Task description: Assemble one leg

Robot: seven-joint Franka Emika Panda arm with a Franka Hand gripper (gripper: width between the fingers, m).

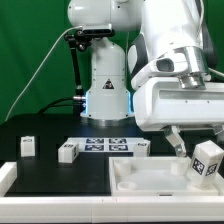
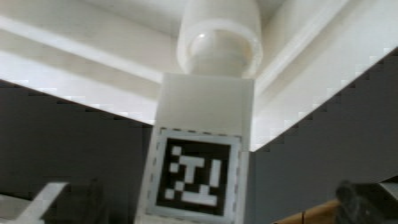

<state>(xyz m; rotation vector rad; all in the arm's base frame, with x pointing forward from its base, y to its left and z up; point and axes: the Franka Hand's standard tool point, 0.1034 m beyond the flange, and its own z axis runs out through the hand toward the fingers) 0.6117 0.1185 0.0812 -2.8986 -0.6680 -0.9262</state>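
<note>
Seen in the exterior view: gripper (image 1: 197, 152) low at that view's right, fingers spread wide, gripping nothing. Between the fingers, a leg (image 1: 207, 159), tilted, tag face outward, sitting at the right corner of the large white panel (image 1: 135, 176). Impossible to tell from this view whether either finger touches the leg.

In the wrist view: same leg (image 2: 201, 130) filling the middle, tag toward the camera, its rounded white end meeting the panel's raised corner (image 2: 107, 55). Dark fingertips (image 2: 370, 198) visible at both lower corners, well apart from the leg on each side.

Elsewhere on the black surface (image 1: 50, 170): 3 further legs, 1 (image 1: 28, 146) near the exterior view's left, 1 (image 1: 68, 152) nearer the middle, 1 (image 1: 141, 147) just beside the panel's far edge. Marker board (image 1: 105, 145) flat between the last 2, in front of the arm's base (image 1: 107, 90).
</note>
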